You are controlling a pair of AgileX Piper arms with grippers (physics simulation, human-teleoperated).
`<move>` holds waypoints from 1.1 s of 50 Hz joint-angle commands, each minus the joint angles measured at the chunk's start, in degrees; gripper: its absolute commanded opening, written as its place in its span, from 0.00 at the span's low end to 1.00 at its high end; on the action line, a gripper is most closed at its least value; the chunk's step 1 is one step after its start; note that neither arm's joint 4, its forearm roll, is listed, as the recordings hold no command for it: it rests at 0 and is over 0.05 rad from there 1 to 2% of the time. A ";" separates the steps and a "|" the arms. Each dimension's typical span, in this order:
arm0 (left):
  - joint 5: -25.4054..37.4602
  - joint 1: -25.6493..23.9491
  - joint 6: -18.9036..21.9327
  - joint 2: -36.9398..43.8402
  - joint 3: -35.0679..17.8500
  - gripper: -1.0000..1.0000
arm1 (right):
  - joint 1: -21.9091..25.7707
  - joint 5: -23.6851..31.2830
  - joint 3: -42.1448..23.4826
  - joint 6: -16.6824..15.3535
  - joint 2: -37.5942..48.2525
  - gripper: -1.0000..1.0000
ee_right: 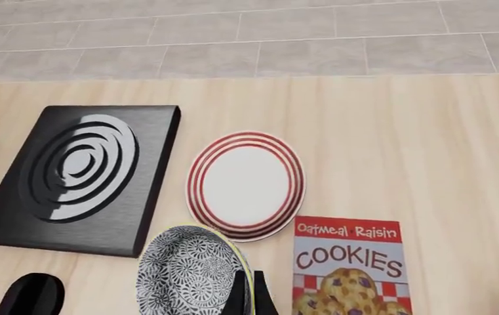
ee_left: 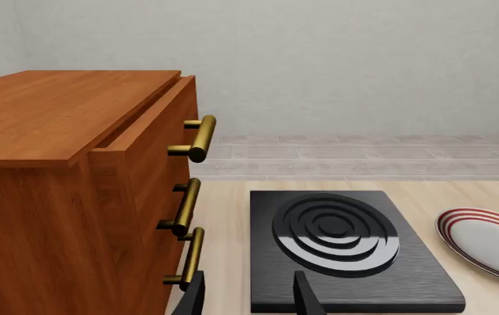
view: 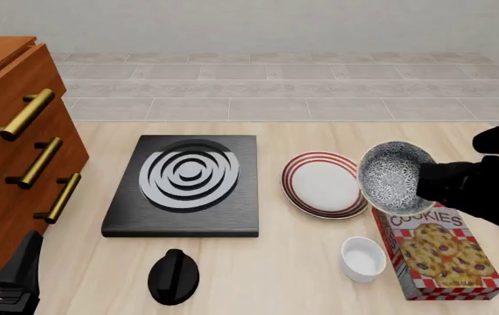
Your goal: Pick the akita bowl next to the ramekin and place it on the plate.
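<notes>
The akita bowl point(view: 393, 176), speckled grey and white inside with a pale rim, hangs tilted above the table. In the front view it overlaps the plate's right edge and the cookie box. My right gripper point(ee_right: 250, 293) is shut on the bowl's rim point(ee_right: 188, 272). The plate point(view: 322, 184), white with red rings, lies bare on the table just left of the bowl. The white ramekin point(view: 363, 258) stands nearer the front, beside the cookie box. My left gripper point(ee_left: 249, 298) is open and holds nothing, low at the front left near the cabinet.
A black stove point(view: 188, 184) with white rings lies left of the plate. A wooden cabinet point(view: 8, 164) with brass handles fills the left side. A cookie box point(view: 437, 252) lies flat at the right. A black rounded object point(view: 173, 277) sits in front of the stove.
</notes>
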 commanded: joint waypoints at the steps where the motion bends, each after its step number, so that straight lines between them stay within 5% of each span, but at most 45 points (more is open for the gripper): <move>1: 0.00 0.00 0.00 0.00 0.00 1.00 | -0.70 -2.02 -1.90 0.31 2.22 0.00; 55: 0.00 0.00 0.00 0.00 0.00 1.00 | -5.24 -15.46 -4.86 0.56 17.20 0.00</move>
